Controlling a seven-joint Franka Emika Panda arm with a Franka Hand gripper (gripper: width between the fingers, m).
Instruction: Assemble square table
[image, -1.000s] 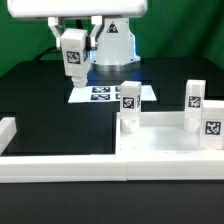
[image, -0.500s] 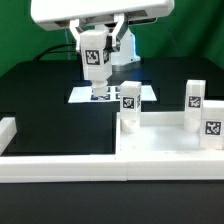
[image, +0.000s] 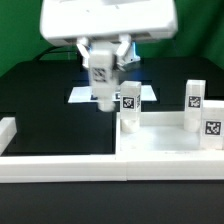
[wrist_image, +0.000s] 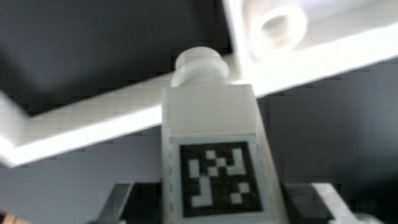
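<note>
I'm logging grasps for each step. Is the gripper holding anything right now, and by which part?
Yes. The gripper holds a white table leg by its tagged end; the peg end points away from the fingers.

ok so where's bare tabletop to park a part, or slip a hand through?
Free: the black table between the marker board, the border wall and the tabletop panel. Also the panel's bare middle. Crowded: near the panel's far corner, where the gripper hangs with a leg beside a standing leg; two more legs at the exterior view's right.
</note>
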